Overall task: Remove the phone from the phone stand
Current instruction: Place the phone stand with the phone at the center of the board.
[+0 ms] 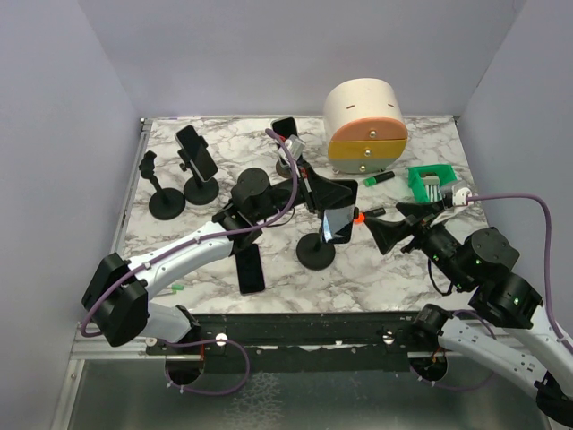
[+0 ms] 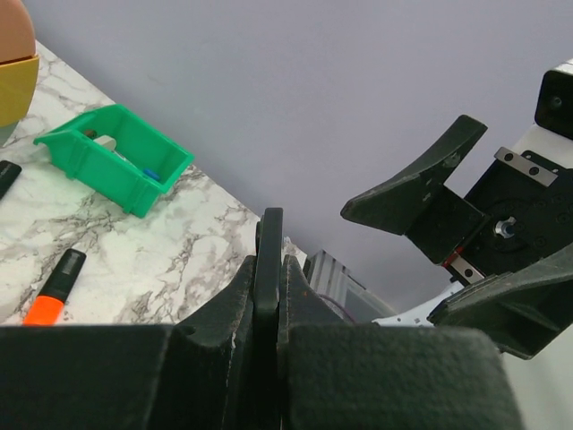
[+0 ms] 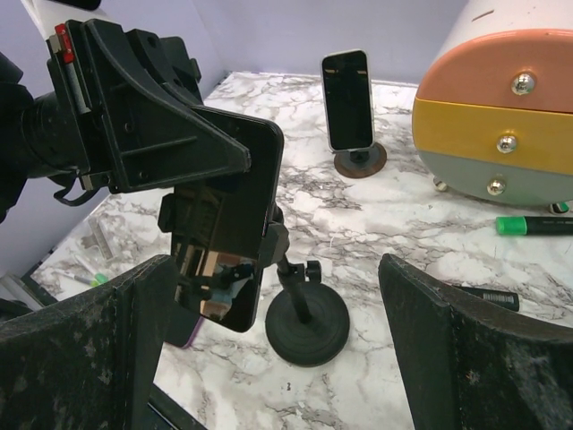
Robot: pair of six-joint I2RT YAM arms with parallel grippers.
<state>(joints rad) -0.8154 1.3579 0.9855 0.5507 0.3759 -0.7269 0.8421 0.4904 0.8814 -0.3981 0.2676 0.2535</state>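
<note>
White marble tabletop (image 1: pixel 394 273) carries the black round-based phone stand (image 3: pixel 307 327); left gripper (image 1: pixel 331 199), jaws clamped on the dark glossy phone (image 3: pixel 228 224), should lift straight off it, with right gripper (image 1: pixel 396 226) beside it, jaws apart.

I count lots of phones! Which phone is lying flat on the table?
The black phone nearest the arms' bases; the other three are all propped up.

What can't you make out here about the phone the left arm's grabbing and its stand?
- Right wrist view: the phone covers the phone stand's clamp, all but the jaws gripping its side edges.
- Top view: the left gripper overlaps the phone's upper end.
- Left wrist view: the phone shows edge-on only; the stand is out of frame.
- Top view: green bin contents are too small.
</note>
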